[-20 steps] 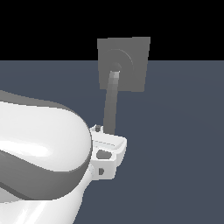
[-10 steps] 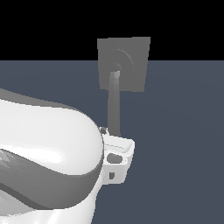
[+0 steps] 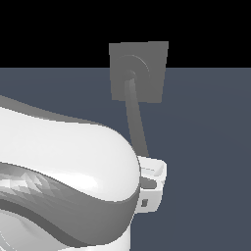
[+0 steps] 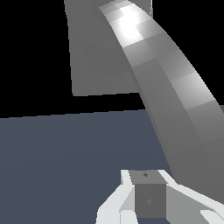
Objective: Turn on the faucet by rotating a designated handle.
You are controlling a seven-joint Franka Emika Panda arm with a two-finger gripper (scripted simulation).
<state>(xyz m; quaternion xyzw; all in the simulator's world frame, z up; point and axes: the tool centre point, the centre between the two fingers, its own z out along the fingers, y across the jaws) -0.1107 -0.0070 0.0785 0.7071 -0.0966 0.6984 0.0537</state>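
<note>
The faucet (image 3: 152,68) is a matte grey square plate with raised rings, standing upright at the top middle of the exterior view. The handle (image 3: 136,120), a long slim grey bar, runs from the plate's centre down toward the exterior view's right. Its lower end meets my gripper (image 3: 149,165), whose white hand shows just past the bulky arm. In the wrist view the plate (image 4: 96,57) fills the upper part. The handle (image 4: 175,96) sweeps close past one finger (image 4: 148,197). The other finger is barely visible, so the jaw gap is unclear.
My own glossy white arm (image 3: 63,181) fills the lower part of the exterior view's left and hides most of the hand. A flat dark blue-grey floor (image 3: 211,147) stretches behind the faucet.
The gripper hand has moved toward the exterior view's right and slightly down. The handle's lower end has swung that way with it, so the bar now slants more.
</note>
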